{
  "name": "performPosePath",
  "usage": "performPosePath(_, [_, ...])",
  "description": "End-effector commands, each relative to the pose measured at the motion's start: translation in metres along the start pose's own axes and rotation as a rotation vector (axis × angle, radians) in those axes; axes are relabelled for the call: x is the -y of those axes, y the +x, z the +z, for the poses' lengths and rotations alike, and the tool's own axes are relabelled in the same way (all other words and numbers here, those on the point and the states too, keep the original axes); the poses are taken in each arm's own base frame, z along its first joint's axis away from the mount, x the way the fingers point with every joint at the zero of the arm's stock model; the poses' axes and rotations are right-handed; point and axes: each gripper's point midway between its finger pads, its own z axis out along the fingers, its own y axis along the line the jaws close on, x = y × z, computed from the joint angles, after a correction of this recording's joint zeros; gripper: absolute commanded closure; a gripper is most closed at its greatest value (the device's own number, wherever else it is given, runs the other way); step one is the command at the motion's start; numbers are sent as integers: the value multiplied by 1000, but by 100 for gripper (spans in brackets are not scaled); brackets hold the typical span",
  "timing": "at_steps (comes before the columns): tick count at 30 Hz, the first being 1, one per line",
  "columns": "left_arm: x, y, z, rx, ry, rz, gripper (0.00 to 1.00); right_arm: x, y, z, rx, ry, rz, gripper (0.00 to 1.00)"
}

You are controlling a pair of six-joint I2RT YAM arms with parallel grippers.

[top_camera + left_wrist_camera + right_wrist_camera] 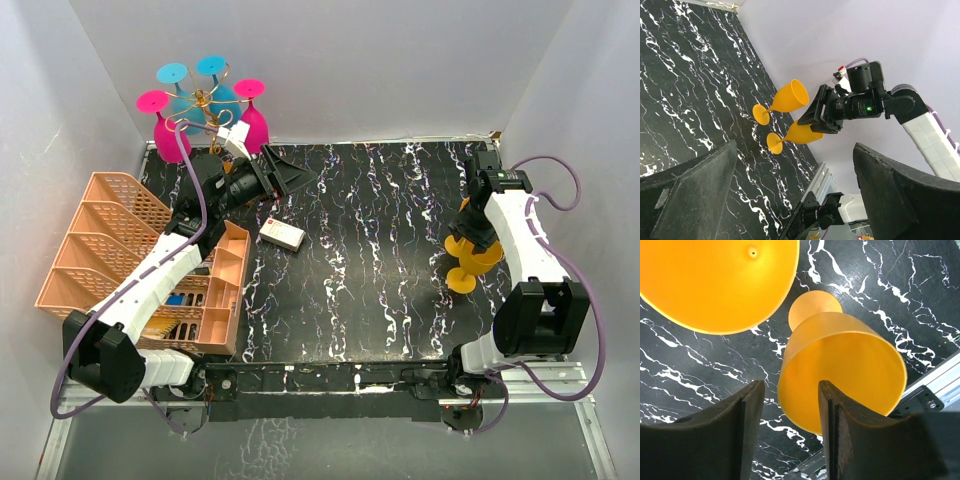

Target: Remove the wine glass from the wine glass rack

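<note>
The gold wire wine glass rack (pixel 205 98) stands at the far left corner with pink wine glasses (pixel 170 135) and blue wine glasses (pixel 211 66) hanging upside down from its arms. Its base is hidden. My left gripper (pixel 290 175) is open and empty, to the right of the rack and below it; in the left wrist view (pixel 795 150) it faces across the table. Two orange wine glasses (pixel 478 255) stand at the right. My right gripper (pixel 790 390) is open, its jaws either side of one orange glass's (pixel 850 365) rim. The other orange glass (pixel 715 280) stands beside it.
A peach lattice basket (pixel 110 240) lies at the left under my left arm. A small white box (pixel 282 235) lies on the black marbled table (pixel 360 280). White walls close in the back and sides. A metal rail (pixel 330 380) runs along the front edge.
</note>
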Motion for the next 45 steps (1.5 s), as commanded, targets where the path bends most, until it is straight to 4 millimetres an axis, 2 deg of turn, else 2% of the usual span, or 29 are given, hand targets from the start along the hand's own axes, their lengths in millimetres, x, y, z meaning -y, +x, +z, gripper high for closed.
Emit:
performPosePath(1, [23, -15, -5, 35, 35, 63, 3, 3, -25, -23, 126, -41, 47, 44])
performPosePath(4, [23, -17, -7, 33, 15, 87, 3, 12, -44, -46, 238, -44, 61, 33])
performPosePath(7, [24, -19, -9, 29, -11, 122, 3, 12, -65, -80, 381, -142, 17, 10])
performPosePath(9, [24, -21, -11, 32, -23, 143, 3, 11, -72, -103, 453, -205, 4, 5])
performPosePath(11, [24, -23, -13, 43, -35, 153, 3, 2, -70, -120, 495, -294, -62, 3])
performPosePath(12, [25, -24, -15, 47, -40, 160, 3, -6, -67, -126, 504, -349, -98, 3])
performPosePath(14, [25, -27, -18, 58, -58, 176, 3, -34, -48, -140, 501, -518, -229, 1])
performPosePath(17, [24, -32, -23, 71, -91, 206, 3, -70, -6, -161, 480, -825, -453, 1])
performPosePath(18, [24, -34, -24, 76, -107, 217, 3, -77, 8, -169, 486, -924, -531, 1])
performPosePath(20, [22, -40, -28, 91, -142, 240, 3, -81, 21, -181, 518, -1035, -590, 1])
performPosePath(25, [15, -61, -38, 146, -259, 307, 3, -79, 42, -174, 533, -1093, -643, 1])
performPosePath(28, [8, -79, -40, 169, -345, 351, 3, -75, 47, -168, 557, -1069, -654, 1])
performPosePath(30, [-3, -90, -37, 159, -418, 379, 3, -74, 51, -169, 593, -1070, -668, 1])
performPosePath(34, [-11, -126, -32, 180, -475, 381, 3, -66, 56, -170, 658, -1056, -665, 1])
performPosePath(40, [-26, -179, -41, 223, -515, 341, 3, -52, 64, -175, 760, -1074, -647, 1])
performPosePath(45, [-44, -210, -43, 223, -509, 262, 3, -43, 64, -182, 836, -1099, -618, 1])
